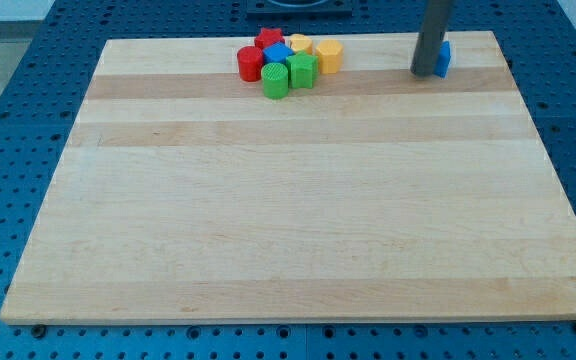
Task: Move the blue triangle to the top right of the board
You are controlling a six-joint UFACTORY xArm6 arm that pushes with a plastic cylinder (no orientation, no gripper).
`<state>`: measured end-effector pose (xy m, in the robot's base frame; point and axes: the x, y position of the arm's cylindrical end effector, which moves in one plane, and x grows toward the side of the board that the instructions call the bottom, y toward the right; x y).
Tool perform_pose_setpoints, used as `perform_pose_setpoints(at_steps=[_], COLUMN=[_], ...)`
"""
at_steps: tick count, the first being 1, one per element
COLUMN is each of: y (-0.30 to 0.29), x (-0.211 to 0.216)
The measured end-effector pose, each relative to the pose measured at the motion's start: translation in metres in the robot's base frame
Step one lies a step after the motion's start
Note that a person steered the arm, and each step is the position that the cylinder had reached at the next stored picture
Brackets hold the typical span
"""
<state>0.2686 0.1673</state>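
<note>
The blue triangle (443, 59) lies near the view's top right of the wooden board (298, 200), partly hidden behind my rod. My tip (425, 73) rests on the board right at the triangle's left side, touching or nearly touching it. The rod rises out of the view's top.
A tight cluster of blocks sits at the view's top centre: a red cylinder (250, 64), a red star-like block (269, 39), a blue block (279, 53), a green cylinder (276, 81), a green block (302, 71), a yellow block (299, 44) and a yellow hexagonal block (329, 56).
</note>
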Motion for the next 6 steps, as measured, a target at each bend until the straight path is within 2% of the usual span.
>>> perform_pose_setpoints(at_steps=[2, 3, 4, 6], y=[0.016, 0.011, 0.034, 0.066], x=[-0.005, 0.024, 0.032, -0.004])
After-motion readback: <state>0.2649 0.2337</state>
